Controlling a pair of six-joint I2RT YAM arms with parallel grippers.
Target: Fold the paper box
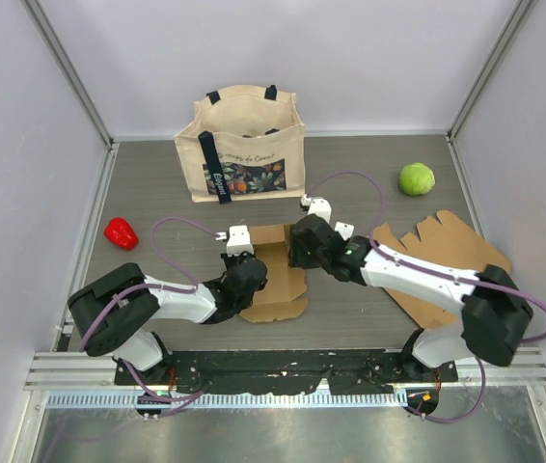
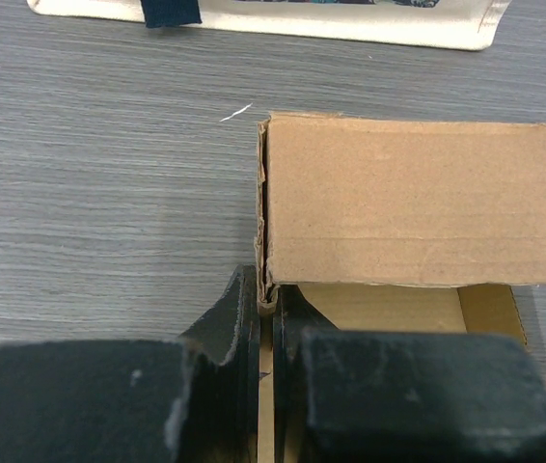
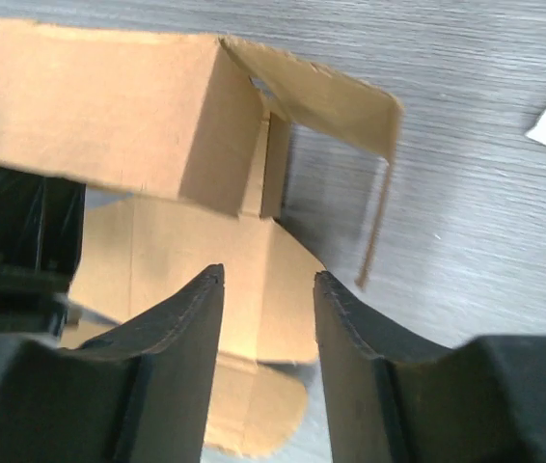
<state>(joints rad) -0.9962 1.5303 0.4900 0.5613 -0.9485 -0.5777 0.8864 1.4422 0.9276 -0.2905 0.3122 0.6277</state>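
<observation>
The left gripper (image 2: pixel 265 294) jaws pinch the paper box (image 2: pixel 418 193) wall; right gripper (image 3: pixel 268 280) jaws gape beside it.

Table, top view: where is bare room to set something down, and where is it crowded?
Bare table lies between the tote bag and the green ball, and between the bag and the red pepper. The centre is crowded: left gripper and right gripper at the paper box, flat cardboard beside it.
</observation>
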